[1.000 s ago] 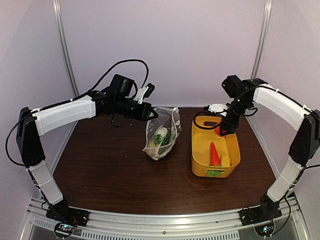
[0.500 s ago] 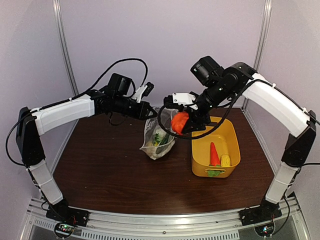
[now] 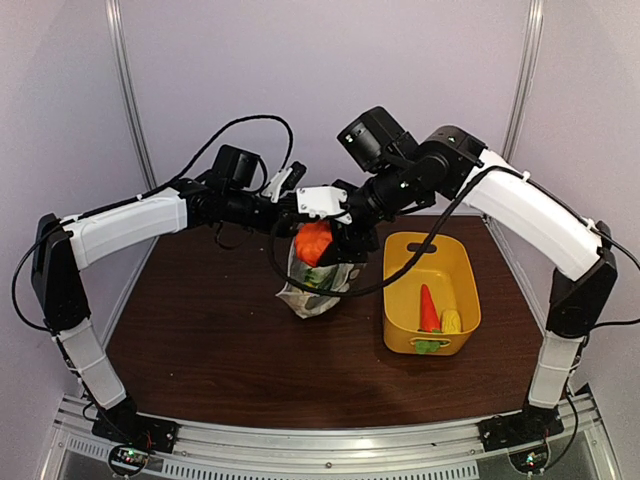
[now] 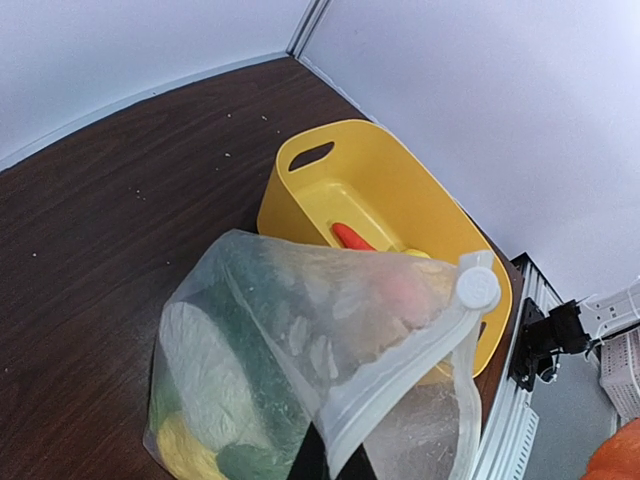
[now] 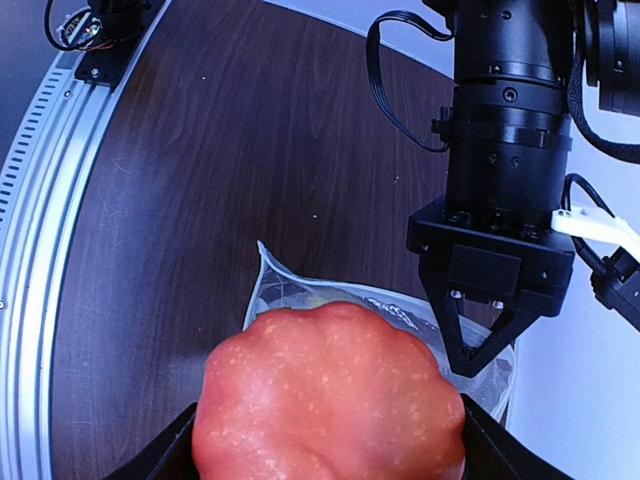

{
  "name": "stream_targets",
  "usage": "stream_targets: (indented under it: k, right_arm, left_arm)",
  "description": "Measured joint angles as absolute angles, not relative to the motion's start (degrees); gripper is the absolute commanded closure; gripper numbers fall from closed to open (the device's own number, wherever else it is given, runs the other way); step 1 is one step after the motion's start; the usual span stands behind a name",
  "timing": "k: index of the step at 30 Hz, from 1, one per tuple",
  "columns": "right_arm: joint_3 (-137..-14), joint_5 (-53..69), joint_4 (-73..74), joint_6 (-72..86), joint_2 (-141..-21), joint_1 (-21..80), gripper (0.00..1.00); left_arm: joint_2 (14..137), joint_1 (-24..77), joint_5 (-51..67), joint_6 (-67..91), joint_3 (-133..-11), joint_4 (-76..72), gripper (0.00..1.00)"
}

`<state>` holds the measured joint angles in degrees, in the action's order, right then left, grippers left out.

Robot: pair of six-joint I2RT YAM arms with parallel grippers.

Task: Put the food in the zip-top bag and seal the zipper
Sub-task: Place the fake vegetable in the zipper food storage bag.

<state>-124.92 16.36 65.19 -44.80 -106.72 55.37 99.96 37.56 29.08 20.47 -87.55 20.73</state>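
Observation:
The zip-top bag stands on the table, its mouth edge lifted by my left gripper, which is shut on it. White, green and yellow food lie inside. The zipper runs up to its white slider tab. My right gripper is shut on a lumpy orange-red toy vegetable, held right above the bag's open mouth. The left gripper's fingers pinch the rim beside it.
A yellow basket stands right of the bag with an orange carrot, a yellow piece and a green piece in it. Both arms cross close together over the table's back middle.
My right arm has carried the orange-red piece from over the basket leftward to above the bag's mouth. The left gripper has kept its hold on the bag.

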Motion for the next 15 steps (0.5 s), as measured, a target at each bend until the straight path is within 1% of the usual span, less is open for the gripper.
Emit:
stream_targets:
  k: [5, 10, 15]
  right_arm:
    - [-120.5, 11.4, 60.9, -46.0, -106.9, 56.8, 0.28]
    - [-119.9, 6.8, 58.0, -47.4, -108.0, 56.9, 0.27]
    - [-116.1, 3.7, 55.1, -48.2, -108.1, 56.9, 0.22]
  left_arm:
    - [100.0, 37.1, 30.1, 21.0, -87.5, 20.6, 1.00]
    - [100.0, 36.8, 31.1, 21.4, -87.5, 20.6, 1.00]
    - [100.0, 36.7, 31.7, 21.6, -87.5, 20.6, 1.00]
